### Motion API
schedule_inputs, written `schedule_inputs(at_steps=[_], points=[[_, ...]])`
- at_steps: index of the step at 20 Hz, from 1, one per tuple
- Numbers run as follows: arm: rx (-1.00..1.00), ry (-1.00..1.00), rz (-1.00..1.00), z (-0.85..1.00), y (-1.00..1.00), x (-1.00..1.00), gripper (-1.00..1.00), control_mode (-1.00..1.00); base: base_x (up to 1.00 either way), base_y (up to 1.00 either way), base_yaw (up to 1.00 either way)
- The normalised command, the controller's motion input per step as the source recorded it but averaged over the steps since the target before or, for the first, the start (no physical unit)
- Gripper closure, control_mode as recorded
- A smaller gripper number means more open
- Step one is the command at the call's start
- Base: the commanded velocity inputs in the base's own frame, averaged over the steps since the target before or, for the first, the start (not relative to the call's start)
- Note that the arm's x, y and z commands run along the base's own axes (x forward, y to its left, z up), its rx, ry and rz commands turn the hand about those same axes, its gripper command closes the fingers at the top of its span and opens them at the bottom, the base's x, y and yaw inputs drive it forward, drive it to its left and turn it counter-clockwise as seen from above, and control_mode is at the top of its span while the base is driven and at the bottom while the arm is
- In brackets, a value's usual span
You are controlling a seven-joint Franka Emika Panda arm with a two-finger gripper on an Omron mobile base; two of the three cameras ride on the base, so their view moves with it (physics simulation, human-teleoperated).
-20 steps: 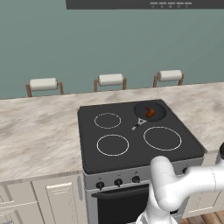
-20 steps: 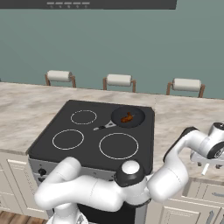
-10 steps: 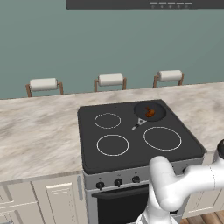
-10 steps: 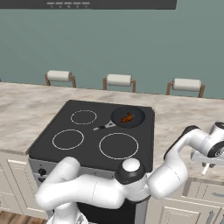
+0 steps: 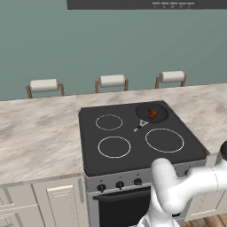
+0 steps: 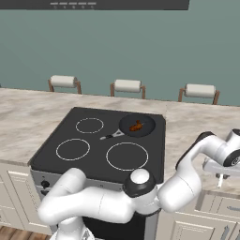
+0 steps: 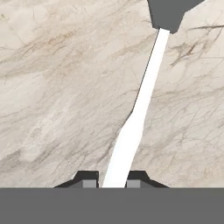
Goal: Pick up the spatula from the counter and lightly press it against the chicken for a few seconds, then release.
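In the hand view a spatula (image 7: 142,100) with a white handle and a dark grey blade lies on the marble counter (image 7: 57,87). My gripper (image 7: 113,178) is shut on the wide end of its handle, one dark fingertip on each side. In the right base view the hand (image 6: 224,166) hangs low over the counter right of the stove. The chicken (image 5: 152,114) (image 6: 136,126), an orange-brown piece, sits in a small dark pan (image 5: 151,112) (image 6: 137,125) on the stove's back right burner.
The black cooktop (image 5: 137,137) (image 6: 101,143) has several ring burners and knobs along its front. Marble counter runs on both sides of it. Three stools (image 5: 112,81) stand behind the counter against the teal wall.
The jaws have closed onto the spatula handle. The arm and the base have barely moved.
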Motion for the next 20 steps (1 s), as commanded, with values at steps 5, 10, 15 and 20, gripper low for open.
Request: schedule_inputs(at_steps=[5,10,15,20], points=[[-0.04,-0.11,0.12,0.09,0.52,-0.27,1.0,-1.0,0.0,0.0,0.0],[-0.08,-0.17,0.15,0.14,0.62,-0.39,1.0,-1.0,0.0,0.0,0.0],[-0.13,-0.17,0.12,0.23,0.81,-0.39,1.0,-1.0,0.0,0.0,0.0],[-0.16,-0.13,0.09,0.18,0.93,-0.23,1.0,-1.0,0.0,0.0,0.0]])
